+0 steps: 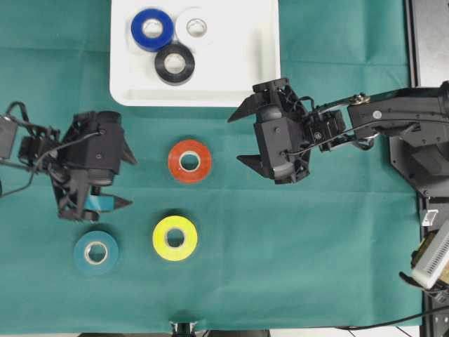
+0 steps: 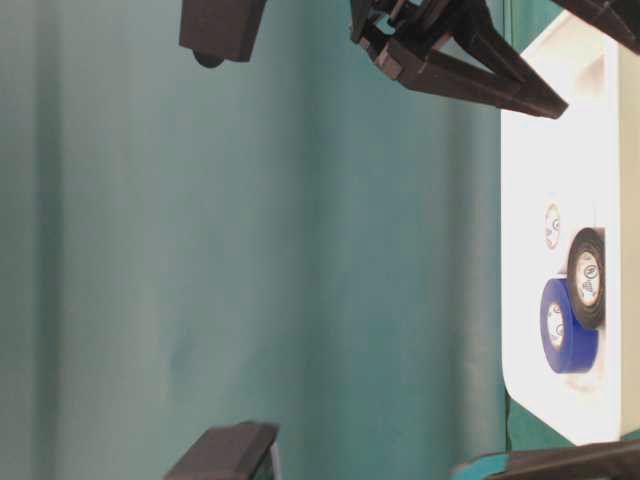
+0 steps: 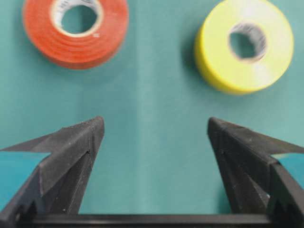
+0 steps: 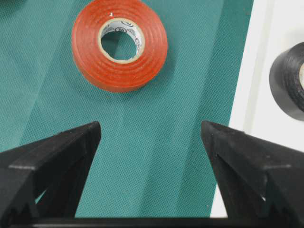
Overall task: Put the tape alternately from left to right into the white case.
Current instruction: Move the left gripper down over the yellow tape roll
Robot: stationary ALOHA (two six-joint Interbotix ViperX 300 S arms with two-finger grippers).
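Your table-level view cut off both arms and washed out the white roll against the glossy white case, where it sat with the blue roll and black roll. The red-orange roll, yellow roll and teal roll lay on the woven green desk cloth. Your left claw and right claw both gaped, empty.
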